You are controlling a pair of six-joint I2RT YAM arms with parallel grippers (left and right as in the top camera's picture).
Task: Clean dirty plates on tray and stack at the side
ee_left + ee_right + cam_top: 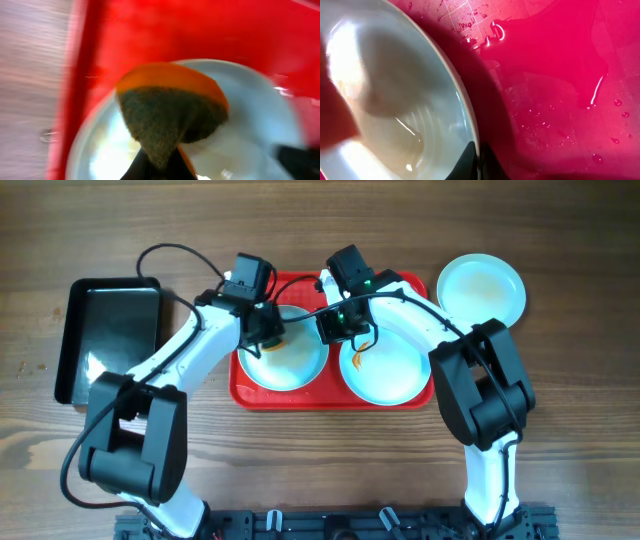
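Sitting at the far left of the table (560, 430), well apart from everything else, is a glossy black tray (75, 340). The left gripper (270, 330) is clamping a sponge (170, 112), orange on top with a dark green scouring face. It is holding the sponge over the inside of the left plate (290, 368); the blur is hiding whether they are touching. That plate is lying in the left half of the red tray (335, 396). The right gripper (347, 332) is pinching the right rim of the left plate, fingers closed on it. The right plate is occupying the tray's right half, just beside the left plate. An orange smear (362, 348) is showing near the fingers. Water (592, 100) is pooling on the tray beside that rim. The third plate (481, 288) is resting on the table off the tray's upper-right corner, faintly orange inside.
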